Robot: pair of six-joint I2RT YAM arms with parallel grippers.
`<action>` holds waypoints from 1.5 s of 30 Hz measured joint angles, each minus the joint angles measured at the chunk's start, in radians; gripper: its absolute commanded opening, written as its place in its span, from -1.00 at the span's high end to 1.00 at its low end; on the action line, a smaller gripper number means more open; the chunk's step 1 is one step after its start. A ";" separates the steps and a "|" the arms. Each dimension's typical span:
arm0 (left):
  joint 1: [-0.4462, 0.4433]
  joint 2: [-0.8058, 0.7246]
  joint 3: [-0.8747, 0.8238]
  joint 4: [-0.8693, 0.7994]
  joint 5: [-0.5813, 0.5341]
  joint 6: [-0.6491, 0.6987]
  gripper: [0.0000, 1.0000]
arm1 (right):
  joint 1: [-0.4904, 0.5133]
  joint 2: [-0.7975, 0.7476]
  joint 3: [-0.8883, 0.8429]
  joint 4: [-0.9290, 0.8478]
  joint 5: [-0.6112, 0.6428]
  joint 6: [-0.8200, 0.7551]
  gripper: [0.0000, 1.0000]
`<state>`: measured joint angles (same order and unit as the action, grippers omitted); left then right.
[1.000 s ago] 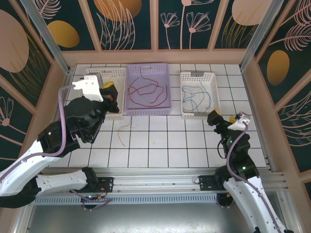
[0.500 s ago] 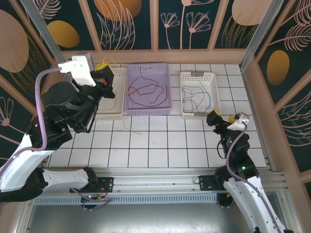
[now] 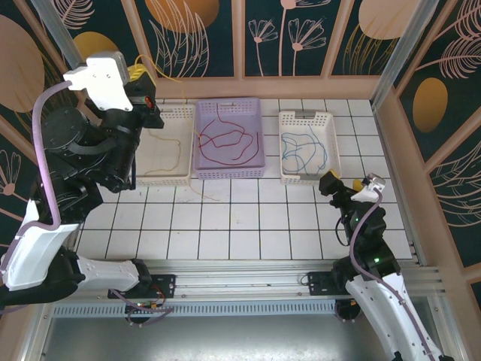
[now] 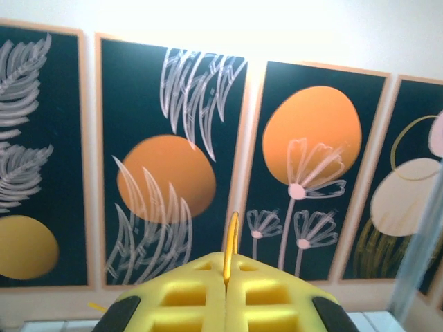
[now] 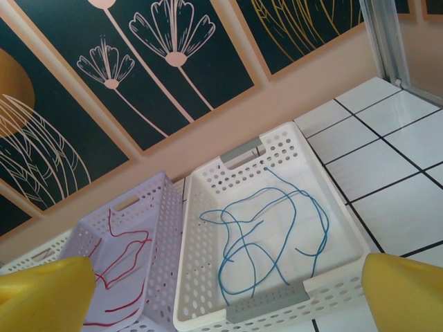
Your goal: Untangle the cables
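1. Your left gripper is raised high near the back-left wall panels. Its yellow fingers are pressed together on the thin yellow cable, pinched in the seam between them.
2. From that grip the yellow cable hangs down into the left white perforated plastic basket. Its free end crosses the basket's near rim and lies on the white tiled table.
3. The thin red cable lies in loose loops inside the lilac perforated plastic basket, which stands just beside the left one.
4. The thin blue cable lies loosely coiled in the right white perforated plastic basket, apart from the lilac one.
5. Your right gripper sits well above the tiles, just near of the right basket's corner. Its yellow fingertips stand spread wide with nothing between them, and the blue cable lies in its basket beyond them.
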<state>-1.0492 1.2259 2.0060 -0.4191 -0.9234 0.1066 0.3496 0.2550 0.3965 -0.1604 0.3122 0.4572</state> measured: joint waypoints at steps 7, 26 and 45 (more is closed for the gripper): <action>0.000 -0.006 -0.017 0.163 -0.090 0.199 1.00 | 0.000 0.000 0.000 0.000 -0.005 0.000 -0.98; 0.142 0.005 -0.127 0.521 -0.121 0.533 1.00 | 0.000 -0.008 0.000 0.000 -0.026 0.000 -0.98; 0.518 0.146 -0.203 0.441 0.077 0.258 1.00 | 0.000 -0.033 -0.007 0.001 -0.026 0.000 -0.98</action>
<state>-0.5308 1.3720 1.8030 0.0219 -0.8467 0.3649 0.3496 0.2218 0.3897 -0.1596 0.2863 0.4572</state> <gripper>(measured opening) 0.039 0.989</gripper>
